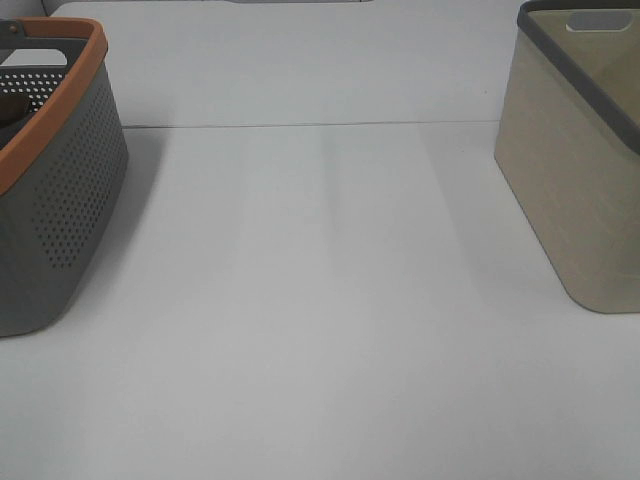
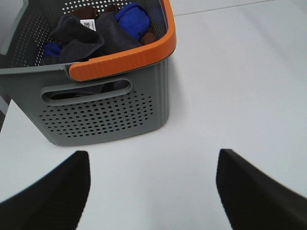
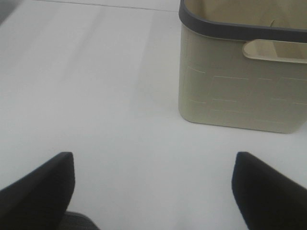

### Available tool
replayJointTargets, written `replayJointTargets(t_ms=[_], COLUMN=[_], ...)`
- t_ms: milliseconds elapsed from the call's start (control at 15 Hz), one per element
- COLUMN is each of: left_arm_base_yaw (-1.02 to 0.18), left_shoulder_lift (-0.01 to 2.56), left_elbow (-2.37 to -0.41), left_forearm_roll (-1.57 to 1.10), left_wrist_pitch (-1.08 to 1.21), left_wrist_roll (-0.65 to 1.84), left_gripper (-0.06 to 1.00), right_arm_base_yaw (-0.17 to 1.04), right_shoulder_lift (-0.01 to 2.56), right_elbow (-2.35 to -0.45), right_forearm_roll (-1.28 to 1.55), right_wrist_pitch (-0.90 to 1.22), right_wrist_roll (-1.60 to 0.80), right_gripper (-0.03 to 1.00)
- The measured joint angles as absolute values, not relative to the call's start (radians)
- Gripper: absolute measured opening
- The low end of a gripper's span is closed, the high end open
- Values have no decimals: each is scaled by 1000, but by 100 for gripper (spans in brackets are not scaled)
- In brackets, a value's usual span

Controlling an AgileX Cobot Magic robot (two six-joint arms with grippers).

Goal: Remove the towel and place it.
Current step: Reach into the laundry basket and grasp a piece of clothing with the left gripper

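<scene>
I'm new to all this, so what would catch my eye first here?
The grey perforated basket with an orange rim, at the left of the white table, stands out: it holds a dark towel with a white tag bundled beside a bright blue cloth. Opposite, on the right, stands a beige basket with a dark grey rim.

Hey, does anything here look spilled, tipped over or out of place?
Nothing stands out. The grey basket and the beige basket both stand upright on the table. The dark towel and a blue cloth lie crumpled, but inside the grey basket.
</scene>
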State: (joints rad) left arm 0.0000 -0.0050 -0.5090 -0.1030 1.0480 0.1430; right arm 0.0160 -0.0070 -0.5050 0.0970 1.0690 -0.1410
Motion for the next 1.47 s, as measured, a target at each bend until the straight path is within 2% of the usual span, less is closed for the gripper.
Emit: replayJointTargets(t_ms=[1467], left_arm_base_yaw=[0], left_shoulder_lift=[-5], left_elbow=[-509], left_forearm_roll=[-103], left_wrist_pitch=[1048], left_wrist_roll=[143], left_gripper=[70], right_arm_base_yaw=[16], right_shoulder_lift=[-7], right_elbow=[-505], right_forearm_roll=[97], right_wrist_pitch=[1069], right_wrist_roll=[-141], right_gripper=[84])
